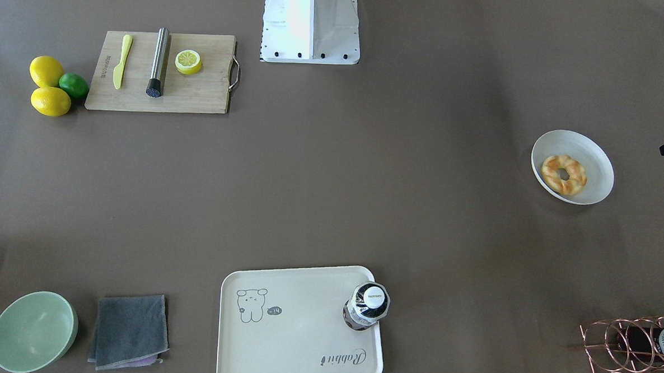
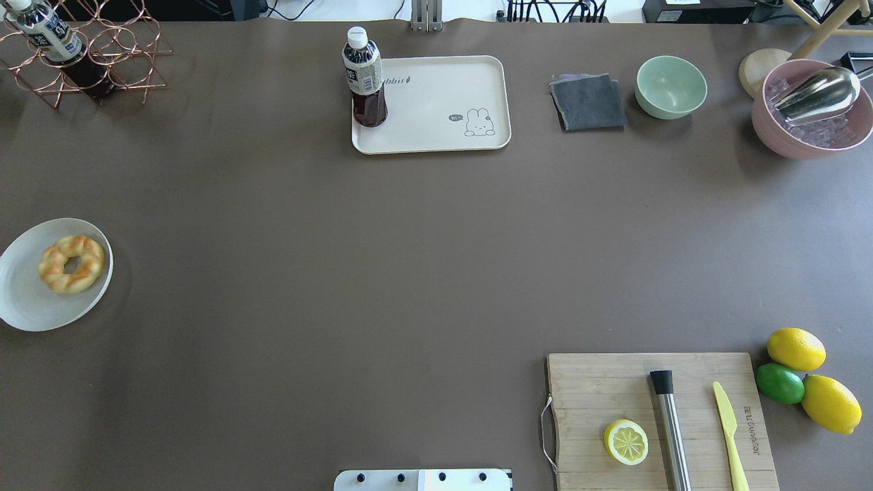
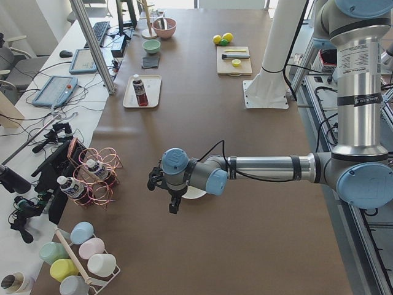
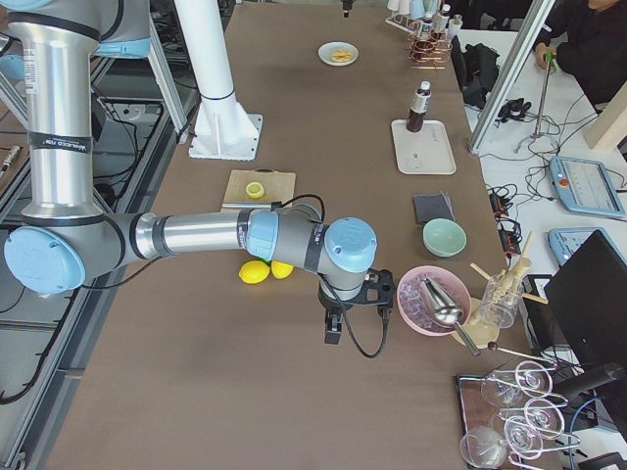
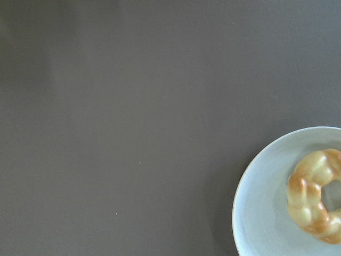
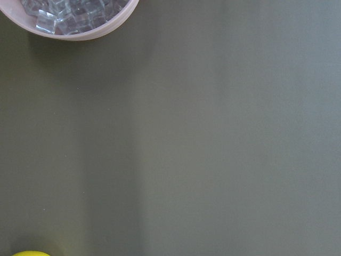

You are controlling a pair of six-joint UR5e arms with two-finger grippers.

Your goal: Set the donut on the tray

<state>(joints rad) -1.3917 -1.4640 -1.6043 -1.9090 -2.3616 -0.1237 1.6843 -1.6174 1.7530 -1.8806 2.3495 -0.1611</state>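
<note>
Brown table [image 2: 409, 273] runs wide, and the cream tray [image 2: 436, 102] lies well apart from the left end effector [image 3: 174, 203], off toward the operators' side, with a bottle [image 2: 365, 78] standing in one corner. Almost beneath that end effector, the round white plate [image 2: 27, 307] carries the donut [image 2: 71, 264]. Whether the end effector is open or closed cannot be told. Its wrist view shows the donut off-centre, so it should probably centre over the ring first, then descend and pinch one side lightly.
</note>
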